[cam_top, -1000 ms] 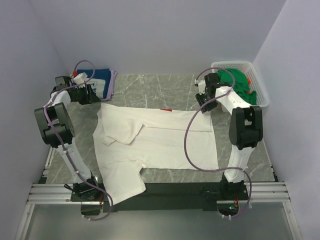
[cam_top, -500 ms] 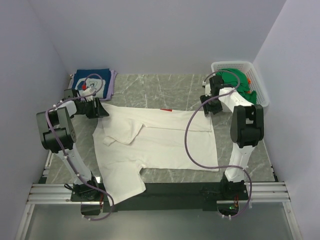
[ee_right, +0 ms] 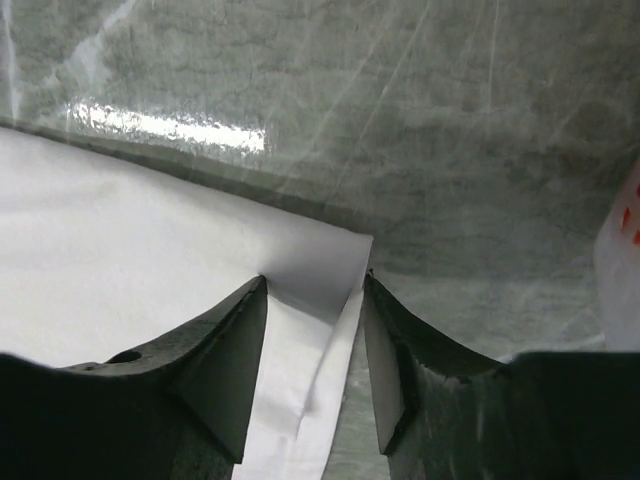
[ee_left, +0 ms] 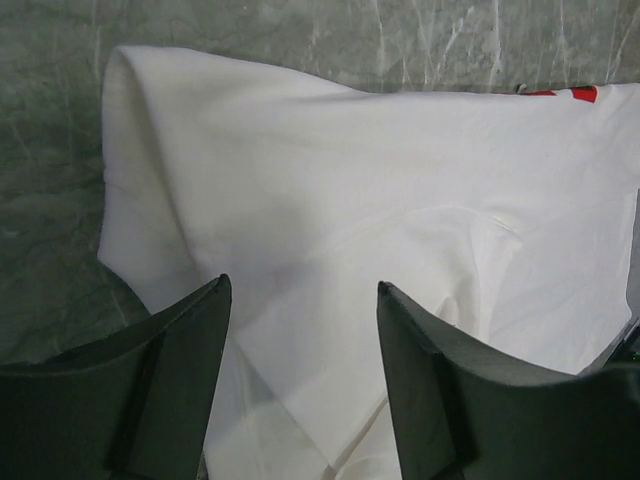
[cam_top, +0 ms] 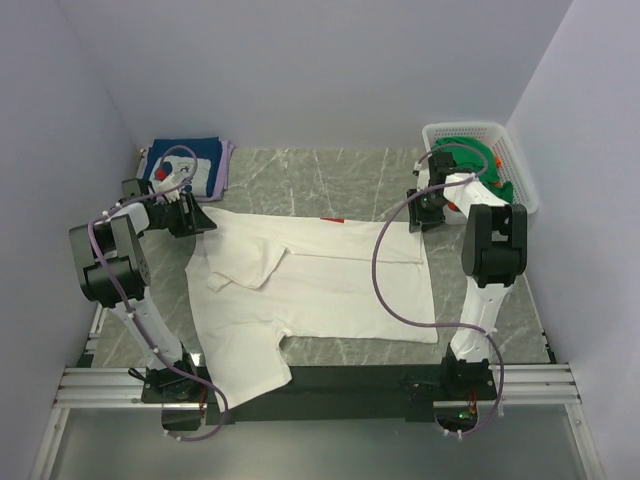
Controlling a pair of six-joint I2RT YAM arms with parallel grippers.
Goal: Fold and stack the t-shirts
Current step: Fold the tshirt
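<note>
A large white t-shirt (cam_top: 310, 280) lies spread flat mid-table, with a bit of red print (cam_top: 332, 220) at its far edge. My left gripper (cam_top: 198, 222) stands open over the shirt's far left corner; in the left wrist view its jaws (ee_left: 302, 290) straddle white cloth (ee_left: 400, 180) without pinching it. My right gripper (cam_top: 425, 215) is at the far right corner, open, and the cloth's corner (ee_right: 320, 265) lies between its fingers (ee_right: 315, 282). A folded navy t-shirt (cam_top: 188, 165) sits at the back left. Green t-shirts (cam_top: 478, 165) fill the basket.
The white lattice basket (cam_top: 500, 130) stands at the back right against the wall. The near hem of the white shirt lies short of the table's front edge (cam_top: 250, 375). Purple cables loop from both arms over the cloth. Grey marble tabletop (cam_top: 330, 175) shows behind the shirt.
My left gripper has come forward and right from beside the navy shirt to the white shirt's far left corner, jaws widening. The right gripper has shifted slightly right onto the far right corner.
</note>
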